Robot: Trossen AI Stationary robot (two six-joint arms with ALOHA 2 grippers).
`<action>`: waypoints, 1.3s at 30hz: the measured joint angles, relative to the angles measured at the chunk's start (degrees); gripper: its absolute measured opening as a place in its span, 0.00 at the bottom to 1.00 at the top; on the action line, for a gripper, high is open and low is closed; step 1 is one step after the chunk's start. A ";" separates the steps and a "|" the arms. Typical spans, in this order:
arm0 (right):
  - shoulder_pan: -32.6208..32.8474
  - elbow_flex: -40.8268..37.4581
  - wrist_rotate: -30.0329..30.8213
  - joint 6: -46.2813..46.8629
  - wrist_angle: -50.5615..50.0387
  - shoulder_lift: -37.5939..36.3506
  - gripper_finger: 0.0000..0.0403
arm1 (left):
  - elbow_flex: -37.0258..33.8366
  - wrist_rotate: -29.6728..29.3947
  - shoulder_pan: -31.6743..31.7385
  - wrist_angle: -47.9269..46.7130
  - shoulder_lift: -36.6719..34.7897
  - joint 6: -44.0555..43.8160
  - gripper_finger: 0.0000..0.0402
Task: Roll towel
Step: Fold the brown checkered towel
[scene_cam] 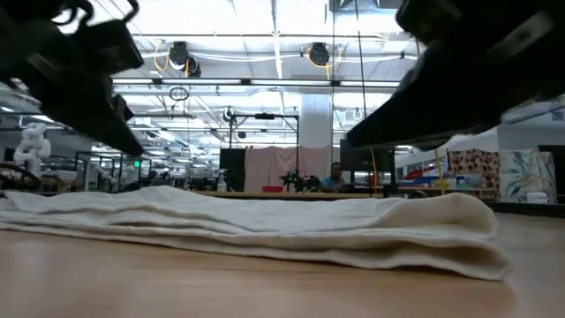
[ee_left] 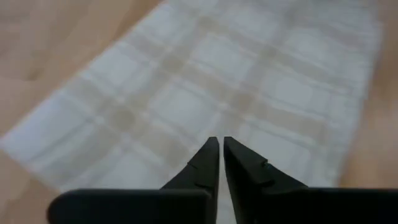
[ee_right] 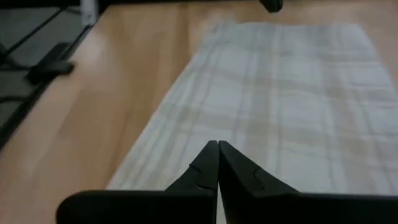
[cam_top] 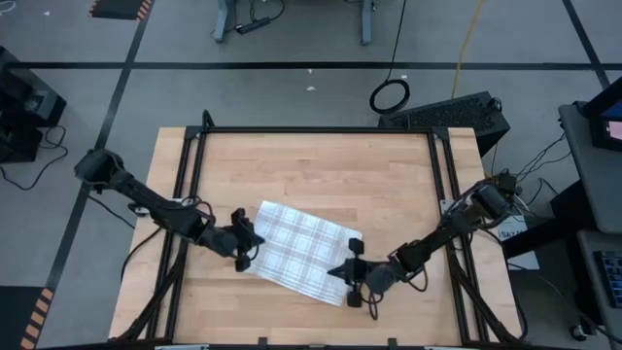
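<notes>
Two arms: both reach in over the wooden table [cam_top: 321, 165] from opposite sides, each gripper low at one end of the cloth.
Towel: the towel [cam_top: 303, 252] lies on the near half of the table, folded into a flat rectangle and turned at a slant; its faint grey check shows from above.
Towel from table height: the layers lie stacked, with a rounded fold at one end [scene_cam: 481, 231] and flat edges trailing to the other.
Left gripper: the left gripper [cam_top: 244, 253] sits at the towel's left end, tips over the cloth edge; its fingers [ee_left: 208, 163] are almost together, only a thin slit between them, nothing caught in them.
Right gripper: the right gripper [cam_top: 351, 280] hangs at the towel's right corner near the table's front; its fingers [ee_right: 209, 163] are pressed together, empty, the checked cloth spread out beyond them.
Room: a person [scene_cam: 335, 177] sits far back behind the table.
</notes>
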 joint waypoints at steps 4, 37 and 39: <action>3.59 0.00 -0.04 2.35 -5.38 -1.51 0.02 | 0.00 0.21 -3.79 3.64 0.98 -0.06 0.19; 13.05 15.36 10.93 -3.03 -23.54 11.01 0.57 | 9.15 -6.05 -7.99 30.06 24.50 19.56 0.44; 13.04 15.35 10.91 -2.27 -24.66 11.01 0.53 | 9.14 -6.06 -7.99 30.19 24.50 19.62 0.44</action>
